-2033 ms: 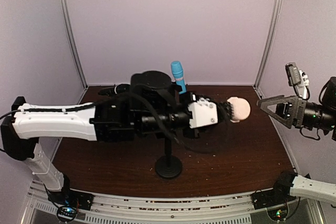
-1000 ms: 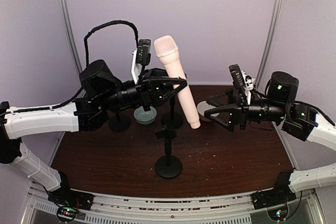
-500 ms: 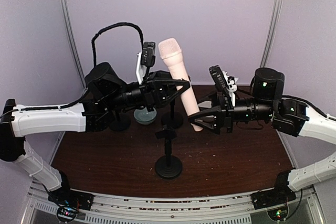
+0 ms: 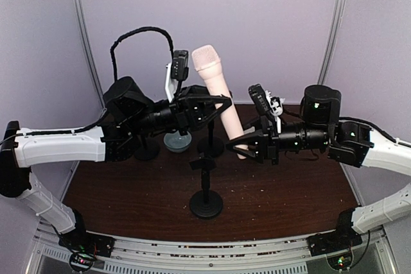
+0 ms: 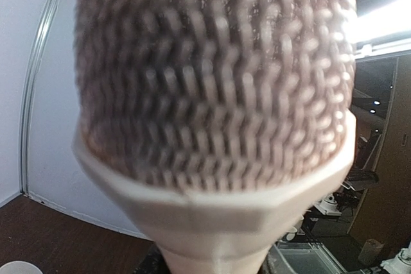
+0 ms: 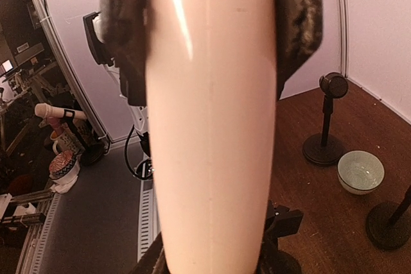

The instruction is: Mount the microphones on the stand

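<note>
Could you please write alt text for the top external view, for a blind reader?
Two robot arms hold a cream microphone, head up and tilted, above a dark table: the left gripper clamps its upper body, the right gripper its lower end. An empty black stand stands in front; a small bowl sits behind.

I have the cream-beige microphone up in the air, mesh head on top, its smooth tapered handle leaning down to the right. My left gripper clamps its middle and my right gripper pinches its lower end. The black round-based stand is upright below it, apart.
</note>
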Tool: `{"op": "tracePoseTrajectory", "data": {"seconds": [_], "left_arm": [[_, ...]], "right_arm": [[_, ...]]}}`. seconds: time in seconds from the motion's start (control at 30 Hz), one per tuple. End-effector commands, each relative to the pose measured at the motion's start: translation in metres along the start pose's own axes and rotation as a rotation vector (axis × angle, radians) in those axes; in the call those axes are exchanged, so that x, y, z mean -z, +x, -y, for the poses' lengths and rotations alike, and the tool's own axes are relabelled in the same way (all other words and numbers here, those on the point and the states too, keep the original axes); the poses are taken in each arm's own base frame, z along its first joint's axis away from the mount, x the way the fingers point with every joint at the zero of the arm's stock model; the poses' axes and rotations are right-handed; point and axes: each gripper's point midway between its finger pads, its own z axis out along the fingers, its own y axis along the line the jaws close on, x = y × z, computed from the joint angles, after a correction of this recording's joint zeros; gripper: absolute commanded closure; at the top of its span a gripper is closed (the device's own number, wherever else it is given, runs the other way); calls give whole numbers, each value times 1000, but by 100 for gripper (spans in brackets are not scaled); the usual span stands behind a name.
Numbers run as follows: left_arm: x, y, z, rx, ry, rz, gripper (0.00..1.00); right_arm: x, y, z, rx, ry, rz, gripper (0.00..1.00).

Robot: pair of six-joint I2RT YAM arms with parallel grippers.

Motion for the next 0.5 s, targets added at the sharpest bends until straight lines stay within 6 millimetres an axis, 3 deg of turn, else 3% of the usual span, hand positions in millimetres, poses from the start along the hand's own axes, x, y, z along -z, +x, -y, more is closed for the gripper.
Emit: {"op": "tracePoseTrajectory", "data": {"seconds": [0.0,0.1,0.2,0.33,0.47], "left_arm": [[1,-9,2,-23,20,47,84],[1,-5,-5,-10,-8,36,73],[4,1,-17,-18,-79,6,51],[16,8,-31,-96,-206,-62,36],[36,21,-39,-178,-311,-167,31]], "right_arm": [[3,-15,-5,26,0,28,69],[2,-15,-7,30,-13,23,84],[5,-19,-9,34,-18,31,95],[11,-19,-9,40,-2,32,99],[21,-15,-5,38,26,33,100]]}}
